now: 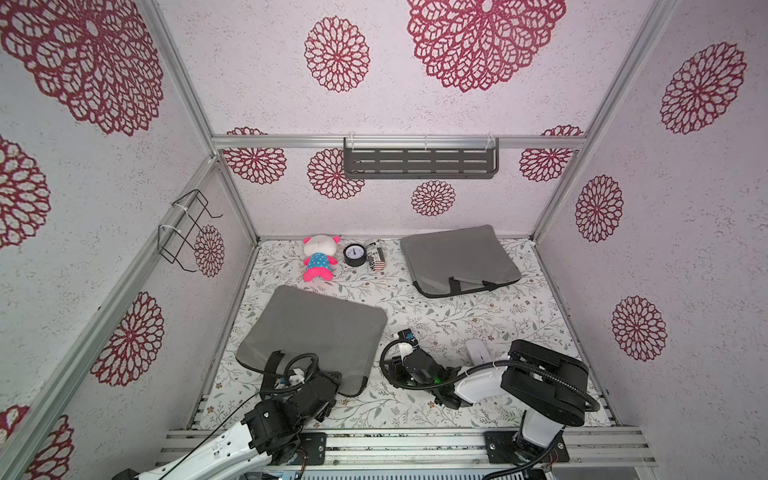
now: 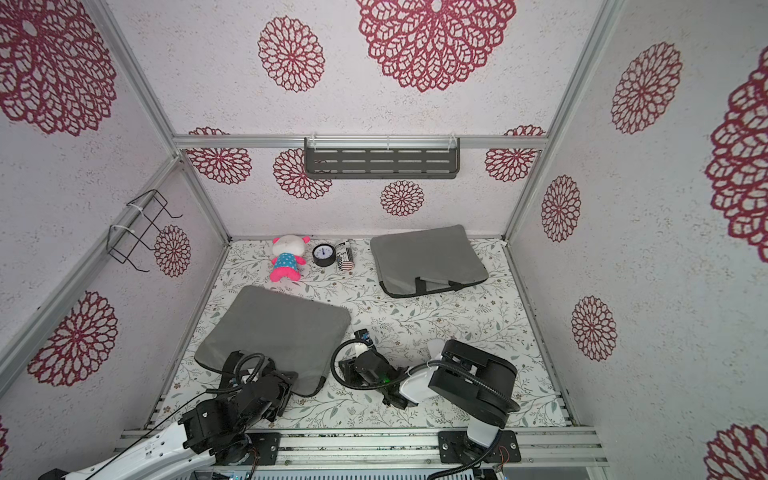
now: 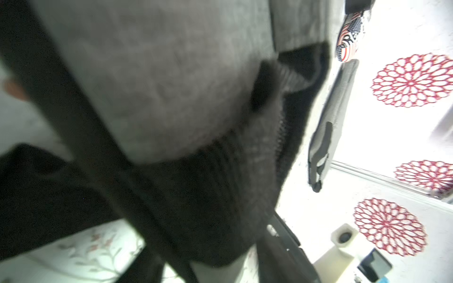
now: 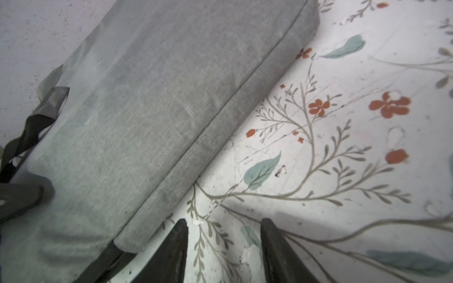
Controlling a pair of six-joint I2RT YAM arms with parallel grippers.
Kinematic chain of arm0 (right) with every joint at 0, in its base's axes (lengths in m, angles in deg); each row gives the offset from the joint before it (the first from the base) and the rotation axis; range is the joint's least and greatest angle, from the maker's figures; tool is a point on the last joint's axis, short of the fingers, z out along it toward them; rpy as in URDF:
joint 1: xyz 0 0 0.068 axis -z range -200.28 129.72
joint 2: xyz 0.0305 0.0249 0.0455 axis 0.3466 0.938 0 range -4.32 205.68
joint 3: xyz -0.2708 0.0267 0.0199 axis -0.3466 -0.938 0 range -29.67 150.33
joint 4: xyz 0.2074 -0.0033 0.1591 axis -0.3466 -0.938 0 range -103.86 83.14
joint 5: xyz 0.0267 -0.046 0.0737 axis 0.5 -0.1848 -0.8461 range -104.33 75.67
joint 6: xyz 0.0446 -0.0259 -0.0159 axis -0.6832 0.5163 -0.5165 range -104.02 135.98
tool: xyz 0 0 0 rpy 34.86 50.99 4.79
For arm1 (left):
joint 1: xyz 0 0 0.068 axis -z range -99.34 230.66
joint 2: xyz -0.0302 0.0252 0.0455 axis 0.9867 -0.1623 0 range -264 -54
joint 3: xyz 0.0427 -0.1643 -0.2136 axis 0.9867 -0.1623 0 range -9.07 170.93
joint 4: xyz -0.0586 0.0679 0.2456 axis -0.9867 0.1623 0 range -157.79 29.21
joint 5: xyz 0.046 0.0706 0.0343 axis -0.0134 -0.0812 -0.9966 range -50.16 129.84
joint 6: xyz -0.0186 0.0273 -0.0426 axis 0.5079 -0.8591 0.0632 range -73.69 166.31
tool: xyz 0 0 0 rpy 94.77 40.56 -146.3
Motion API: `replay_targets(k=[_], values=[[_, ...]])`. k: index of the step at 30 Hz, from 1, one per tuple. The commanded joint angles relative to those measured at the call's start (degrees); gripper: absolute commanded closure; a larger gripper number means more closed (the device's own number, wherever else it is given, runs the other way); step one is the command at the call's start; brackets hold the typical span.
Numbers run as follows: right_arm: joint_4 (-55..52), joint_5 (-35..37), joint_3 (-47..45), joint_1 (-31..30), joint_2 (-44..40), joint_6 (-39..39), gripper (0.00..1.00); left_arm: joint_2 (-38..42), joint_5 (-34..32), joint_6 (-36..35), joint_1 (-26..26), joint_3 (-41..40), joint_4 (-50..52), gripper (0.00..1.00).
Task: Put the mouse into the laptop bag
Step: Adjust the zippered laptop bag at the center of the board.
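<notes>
— While the right gripper (image 4: 224,220) is hanging beside the near laptop bag (image 1: 316,328), jaws apart and empty, we are judging the pick-up not yet begun: the mouse (image 1: 478,352) is lying on the table (image 1: 457,320) behind that arm, outside both bags
— Concurring. The left gripper (image 1: 292,369) is sitting at that bag's handle end; its jaws are open. Next the right is needing to reach the mouse. We are seeing inside neither this nor the far laptop bag (image 1: 453,257)
</notes>
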Motion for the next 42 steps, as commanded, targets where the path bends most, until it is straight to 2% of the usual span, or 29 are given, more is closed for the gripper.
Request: replay_targets(k=[1,4,6,10,12,17,20,24,27,29,31,34,36,39,42], values=[[-8.25,3.36,2.62,1.68,2.02,-5.06,0.49,-0.9,-4.23,0.49,-0.39,3.73,9.62,0.12],[-5.99,1.72,3.53,4.06,3.66,-7.12,0.44,-1.1,-7.05,1.5,-0.39,6.73,16.49,0.02],[-4.23,0.01,4.38,5.49,5.05,-7.85,0.37,-0.39,-8.85,2.52,-0.48,7.79,20.77,0.02],[-2.88,-2.96,7.02,6.52,7.79,-8.06,0.32,2.87,-12.37,3.53,-0.66,7.28,24.14,0.02],[-3.03,-4.28,9.12,6.48,9.6,-8.04,0.32,5.06,-14.02,0.95,-0.75,5.38,20.62,0.02],[-5.61,-8.01,16.14,6.52,14.46,-7.89,0.31,4.64,-15.73,-2.55,-1.16,2.22,13.39,0.14],[-9.63,-9.24,20.26,6.47,16.63,-7.99,0.31,0.69,-15.27,-6.8,-1.44,2.32,6.86,0.21],[-9.74,-9.91,22.26,6.35,18.94,-11.46,0.31,-8.95,-13.72,-9.39,-1.89,4.01,1.0,0.24],[-15.06,-9.87,27.43,5.23,21.21,-11.98,0.32,-17.82,-12.88,-8.48,-2.19,4.47,-1.96,0.42],[-19.05,-8.46,29.43,3.88,20.97,-11.6,0.31,-23.11,-11.57,-7.55,-2.92,4.96,-3.69,0.66],[-19.49,-7.11,28.92,3.07,19.68,-11.43,0.31,-27.18,-10.72,-7.6,-3.33,6.03,-5.41,0.75],[-22.25,-4.65,29.52,2.78,19.08,-10.83,0.29,-31.11,-8.47,-11.98,-3.91,8.24,-9.62,0.88],[-23.54,-4.51,31.06,2.92,20.44,-10.28,0.29,-32.65,-7.33,-14.08,-3.91,10.62,-8.77,0.97],[-25.57,-4.89,35.12,3.35,24.11,-9.69,0.3,-33.18,-5.09,-16.85,-3.63,12.87,-7.8,1.0],[-28.14,-4.23,39.21,3.86,27.22,-9.11,0.31,-32.91,-3.78,-16.4,-2.39,13.0,-7.8,1.0]])
